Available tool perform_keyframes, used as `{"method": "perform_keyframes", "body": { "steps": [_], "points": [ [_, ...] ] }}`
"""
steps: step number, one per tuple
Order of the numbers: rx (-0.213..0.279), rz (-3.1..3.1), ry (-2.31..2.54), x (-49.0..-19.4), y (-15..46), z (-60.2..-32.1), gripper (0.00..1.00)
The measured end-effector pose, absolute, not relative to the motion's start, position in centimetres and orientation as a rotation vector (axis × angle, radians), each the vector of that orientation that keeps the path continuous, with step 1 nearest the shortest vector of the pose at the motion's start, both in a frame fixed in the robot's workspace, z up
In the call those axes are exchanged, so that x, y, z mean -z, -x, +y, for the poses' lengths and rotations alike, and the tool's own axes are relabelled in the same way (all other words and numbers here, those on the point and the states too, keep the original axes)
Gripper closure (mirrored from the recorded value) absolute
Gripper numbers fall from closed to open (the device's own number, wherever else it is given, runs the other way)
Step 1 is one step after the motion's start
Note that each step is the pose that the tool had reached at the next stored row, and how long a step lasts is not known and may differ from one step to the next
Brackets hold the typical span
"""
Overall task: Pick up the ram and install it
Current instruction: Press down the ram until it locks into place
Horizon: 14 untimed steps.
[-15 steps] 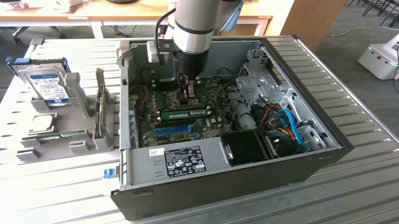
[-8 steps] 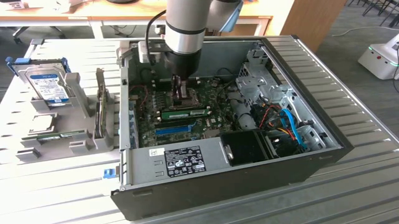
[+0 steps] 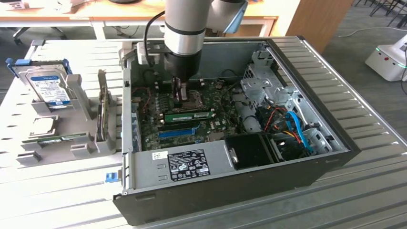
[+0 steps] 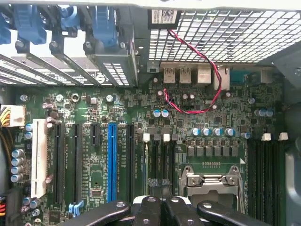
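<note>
Inside the open computer case (image 3: 299, 157), the arm's gripper (image 3: 180, 95) hung with its fingers pressed together, and nothing could be made out pinched between them. The ram (image 3: 188, 116), a green stick with a pale label, lay lengthwise on the motherboard (image 4: 141, 108) just below the fingertips, between the processor socket (image 4: 209, 181) under the tool and the blue slot (image 3: 177, 132) a little farther out. Whether the stick was fully seated in its slot could not be told. The likely hazards were close at hand. A tilted or off-centre push could jam the ram crooked in its slot or bend it. A sideways slip could drive the fingertips onto the socket's metal latch or the small capacitors (image 4: 211, 132) beside it. A looped red-and-black wire (image 4: 207, 103) lay beyond the tool toward the rear ports, loose enough to snag. The clear room was straight above, through the case's open side. The rear wall (image 4: 225, 37) was near the tool, but the drive cage (image 3: 267, 81) and the black fan shroud (image 3: 254, 150) sat well away from it, leaving ample sideways play over the board. A hard drive (image 3: 51, 88) stood in a rack well outside the case.
</note>
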<state>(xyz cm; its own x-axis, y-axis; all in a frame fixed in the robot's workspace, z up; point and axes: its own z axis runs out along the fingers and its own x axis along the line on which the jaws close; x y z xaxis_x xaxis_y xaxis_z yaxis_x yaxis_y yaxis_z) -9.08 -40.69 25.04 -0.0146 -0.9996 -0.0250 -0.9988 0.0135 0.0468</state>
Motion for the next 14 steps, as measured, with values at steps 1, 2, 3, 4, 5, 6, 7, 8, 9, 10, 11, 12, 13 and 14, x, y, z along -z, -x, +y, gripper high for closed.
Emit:
{"method": "perform_keyframes", "body": {
  "steps": [1,2,3,4,5,6,7,8,9,10,11,12,13,14],
  "points": [
    [0.08,-2.226,-2.194,-25.0,9.2,-40.7,0.89],
    [0.08,-2.226,-2.194,-25.0,9.3,-40.7,0.89],
    [0.08,-2.226,-2.194,-25.0,9.4,-40.7,0.89],
    [0.08,-2.226,-2.194,-25.0,9.4,-40.7,0.89],
    [0.08,-2.226,-2.194,-25.0,9.4,-40.7,0.89],
    [0.08,-2.226,-2.194,-25.0,9.4,-40.7,0.89],
    [0.08,-2.226,-2.195,-25.0,9.4,-40.7,0.89],
    [0.08,-2.226,-2.195,-25.0,9.4,-40.7,0.89],
    [0.08,-2.225,-2.195,-24.8,9.4,-40.7,0.89],
    [0.08,-2.225,-2.195,-24.6,9.4,-40.7,0.89],
    [0.08,-2.225,-2.195,-24.4,9.4,-40.7,0.89],
    [0.08,-2.226,-2.195,-24.2,9.4,-40.7,0.89],
    [0.08,-2.226,-2.194,-24.1,9.4,-40.7,0.89],
    [0.08,-2.226,-2.195,-23.9,9.4,-40.7,0.89]
  ]
}}
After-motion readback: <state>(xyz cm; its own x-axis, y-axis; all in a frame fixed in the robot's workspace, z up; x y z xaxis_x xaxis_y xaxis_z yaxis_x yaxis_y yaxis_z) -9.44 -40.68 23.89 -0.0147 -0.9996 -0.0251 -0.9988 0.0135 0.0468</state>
